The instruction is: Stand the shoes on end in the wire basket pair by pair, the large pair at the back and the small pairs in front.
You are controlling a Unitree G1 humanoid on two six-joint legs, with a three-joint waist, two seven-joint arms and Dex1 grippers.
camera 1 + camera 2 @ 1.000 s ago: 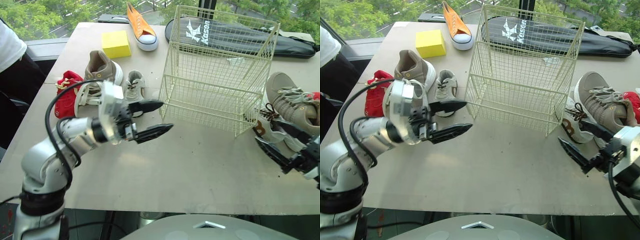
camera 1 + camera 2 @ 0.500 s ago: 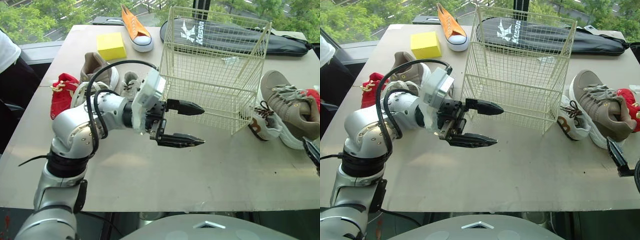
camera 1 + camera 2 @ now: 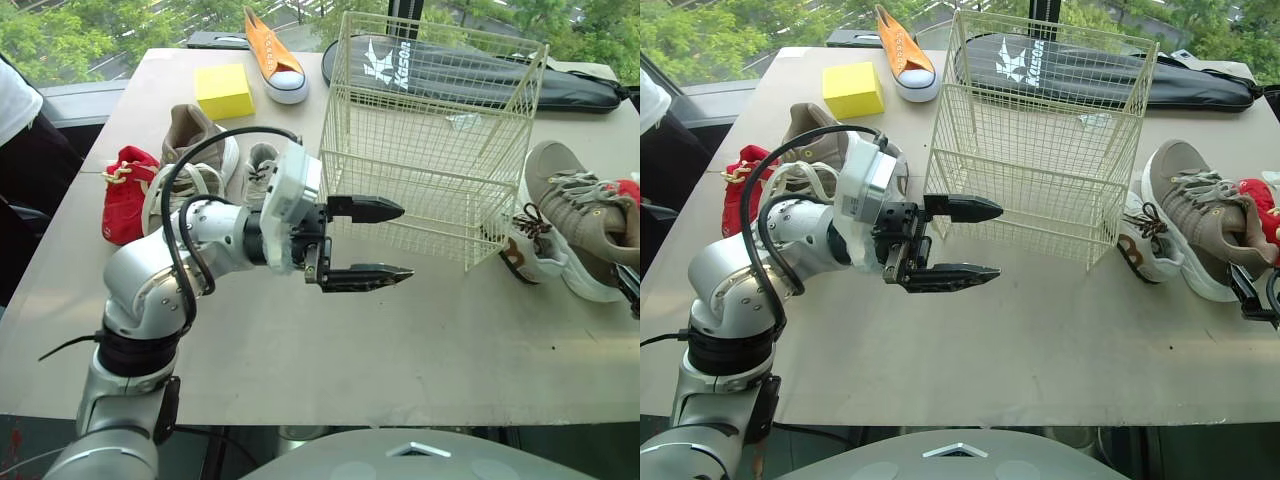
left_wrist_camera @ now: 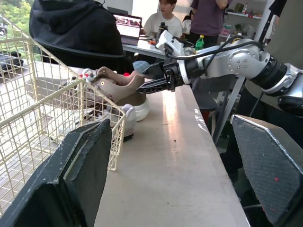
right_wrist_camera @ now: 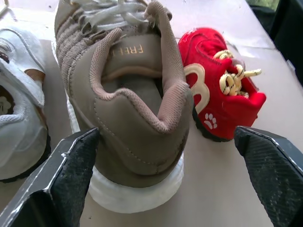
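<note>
The wire basket point(image 3: 430, 130) stands upright mid-table with nothing in it. My left gripper point(image 3: 403, 240) hovers open in front of its near left corner, holding nothing. Right of the basket lie a large tan shoe point(image 3: 580, 210), a small white and brown shoe point(image 3: 525, 250) and a small red shoe point(image 5: 220, 94). My right gripper point(image 5: 165, 131) is open just behind the tan shoe's heel, at the table's right edge point(image 3: 1248, 296). Left of the basket lie another large tan shoe point(image 3: 200, 140), a small beige shoe point(image 3: 262, 165) and a red shoe point(image 3: 125, 190).
An orange shoe point(image 3: 270, 45) and a yellow block point(image 3: 225, 90) lie at the back left. A long black bag point(image 3: 480, 70) lies behind the basket. A person point(image 3: 20, 110) is at the table's left side. Bare tabletop point(image 3: 420, 340) runs along the front.
My left gripper swung from beside the small beige shoe to the basket's front, then eased back a little. My right gripper drew back toward the right edge, behind the tan shoe.
</note>
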